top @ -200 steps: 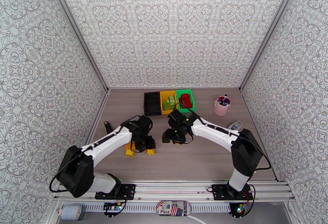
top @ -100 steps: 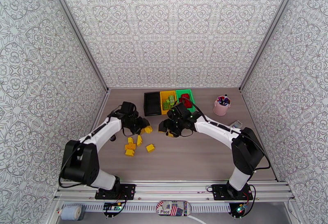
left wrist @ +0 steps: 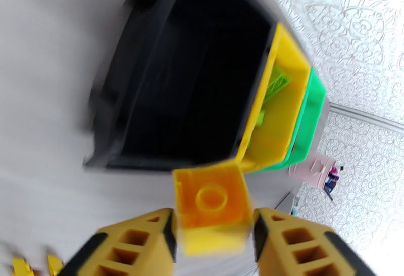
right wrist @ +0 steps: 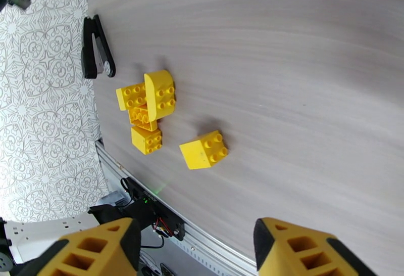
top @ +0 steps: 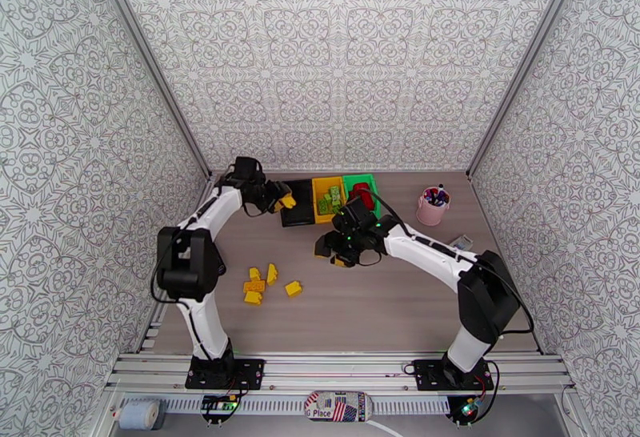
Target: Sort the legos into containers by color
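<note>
Yellow brick (left wrist: 212,201) between the fingers (left wrist: 141,244) of the left pincer (left wrist: 212,220), black bin (left wrist: 192,80) just beyond them.
Gripped or let go, I cannot tell; right pincer (right wrist: 197,229) gapes empty, loose yellow bricks (right wrist: 160,95) beyond its tips.

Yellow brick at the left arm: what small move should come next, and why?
Probably nudge the brick slightly further over the black bin and let go. It sits between the left jaws by that bin's edge; the yellow bin holds green bricks, and the black one looks empty.
</note>
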`<state>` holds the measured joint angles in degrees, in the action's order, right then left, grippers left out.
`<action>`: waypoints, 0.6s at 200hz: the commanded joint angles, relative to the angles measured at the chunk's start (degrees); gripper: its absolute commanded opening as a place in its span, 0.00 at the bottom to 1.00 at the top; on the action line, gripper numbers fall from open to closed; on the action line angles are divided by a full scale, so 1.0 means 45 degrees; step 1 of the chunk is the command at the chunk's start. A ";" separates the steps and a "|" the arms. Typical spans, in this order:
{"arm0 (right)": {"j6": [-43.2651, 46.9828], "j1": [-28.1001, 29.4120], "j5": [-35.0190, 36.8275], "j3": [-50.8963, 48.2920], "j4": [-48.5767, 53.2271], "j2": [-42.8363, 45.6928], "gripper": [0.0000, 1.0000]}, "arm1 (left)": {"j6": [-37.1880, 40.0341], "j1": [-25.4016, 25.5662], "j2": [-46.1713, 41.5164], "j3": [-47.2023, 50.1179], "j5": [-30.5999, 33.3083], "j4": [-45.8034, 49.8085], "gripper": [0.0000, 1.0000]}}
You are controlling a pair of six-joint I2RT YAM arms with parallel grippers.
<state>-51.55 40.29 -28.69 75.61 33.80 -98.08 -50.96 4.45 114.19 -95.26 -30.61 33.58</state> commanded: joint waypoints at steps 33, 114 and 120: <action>0.0384 -0.0145 0.0623 0.0182 0.0861 0.0276 0.64 | 0.0070 0.0108 0.0539 -0.1406 -0.0366 0.0352 0.76; 0.1852 -0.0145 0.1238 0.2111 0.2942 -0.1493 0.64 | 0.2354 0.0909 -0.2068 0.0453 0.2091 0.3385 0.87; 0.1973 -0.0150 0.1381 0.2302 0.3215 -0.1677 0.64 | 0.2511 0.1002 -0.2309 0.0687 0.2346 0.3628 0.87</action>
<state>-46.33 40.01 -25.45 81.93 42.63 -102.72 -44.75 7.35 109.10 -95.39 -25.67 42.37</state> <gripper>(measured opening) 0.644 0.864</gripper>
